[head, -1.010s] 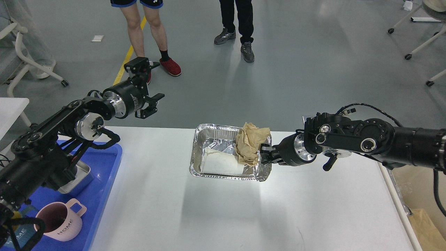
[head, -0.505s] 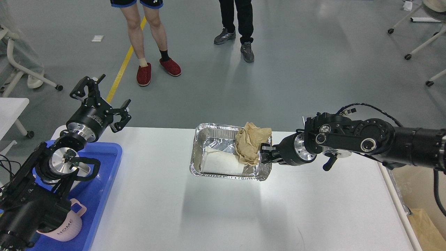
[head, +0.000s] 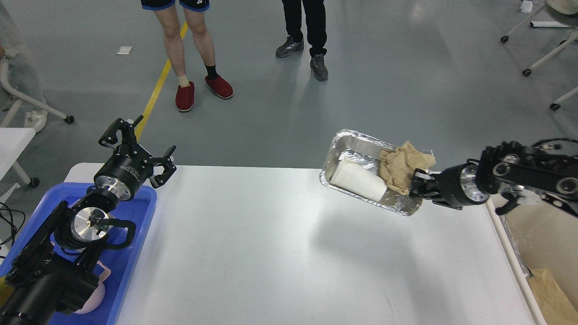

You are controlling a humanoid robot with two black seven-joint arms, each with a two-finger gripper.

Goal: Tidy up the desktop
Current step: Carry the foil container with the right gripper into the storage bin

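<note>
Nearest, lower left: blue tray (head: 135, 253) on the left end of the counter (head: 271, 253), with a pink mug (head: 92, 300) mostly hidden under the left arm. The counter is the large white top filling the lower frame; its middle is bare.

Left pincer (head: 145, 151) hangs over the counter's far-left corner, above the tray's far edge, fingers spread, holding nothing.

Lower right, just off the counter's right edge: an open bin (head: 548, 266) lined with brownish paper.

Right pincer (head: 416, 183) is pinching the near-right rim of a foil tray (head: 350, 146), lifted clear of the counter and tilted over its far-right part. Inside: a white roll (head: 359, 180) and a crumpled brown paper (head: 399, 164) bunched at the gripped end.

Beyond: two people's legs on the grey floor.

Risks (judgement): the grip is on one thin foil rim, so the rim could buckle or slip. With the tilt, the roll may slide out onto the counter or floor before reaching the bin.
</note>
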